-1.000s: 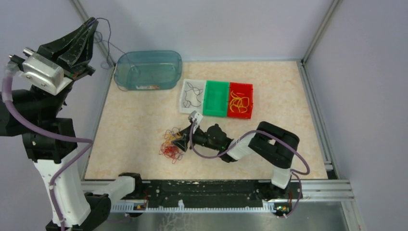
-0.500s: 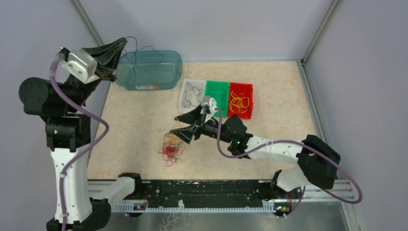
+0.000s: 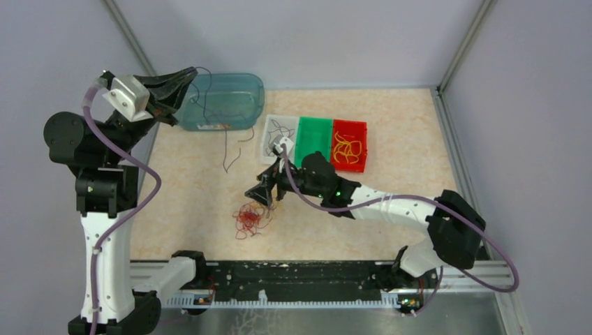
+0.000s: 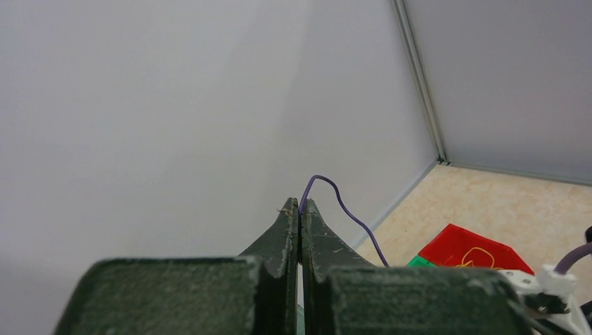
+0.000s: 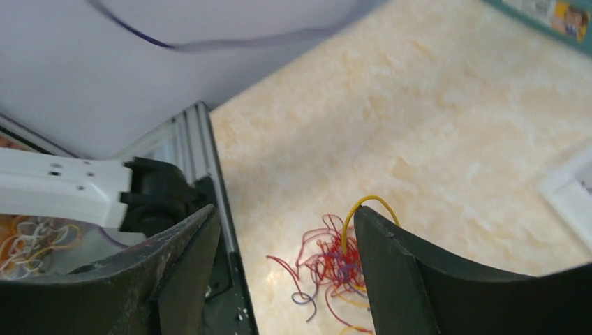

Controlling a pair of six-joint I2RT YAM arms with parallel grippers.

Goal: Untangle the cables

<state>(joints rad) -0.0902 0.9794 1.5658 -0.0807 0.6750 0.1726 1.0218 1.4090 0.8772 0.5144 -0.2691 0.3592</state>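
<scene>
Four cable groups in the top view. One thin dark cable [image 3: 225, 150] is pinched in the left gripper [image 3: 190, 72], which is clamped tight and raised over the tabletop's [image 3: 188, 181] far-left corner. The cable dangles in curls past the teal bin [image 3: 248, 105]. The tangle [image 3: 248, 218] of dark red and yellow threads is a small knot near the tabletop's near edge, left of centre. The right gripper [image 3: 260, 195] is over its far side, spread and holding nothing. Toward the far edge, black cables [image 3: 276, 132] lie in the white tray [image 3: 266, 143] and yellow cables [image 3: 347, 148] in the red tray [image 3: 349, 125], with the green tray [image 3: 314, 143] between.

Left wrist: fingers [image 4: 283, 237] pressed together on the dark cable [image 4: 349, 216]. It arches out of the tips and runs down to the right, looking purplish here. A corner of the red tray [image 4: 454, 244] shows below.

Right wrist: fingers [image 5: 405, 279] wide apart, with the tangle [image 5: 328, 265] in the gap on the tabletop [image 5: 433, 125]. It shows as red curls, with one yellow loop [image 5: 363, 204] standing up beside one finger; contact can't be told. The dark cable [image 5: 209, 45] runs blurred across the top.
</scene>
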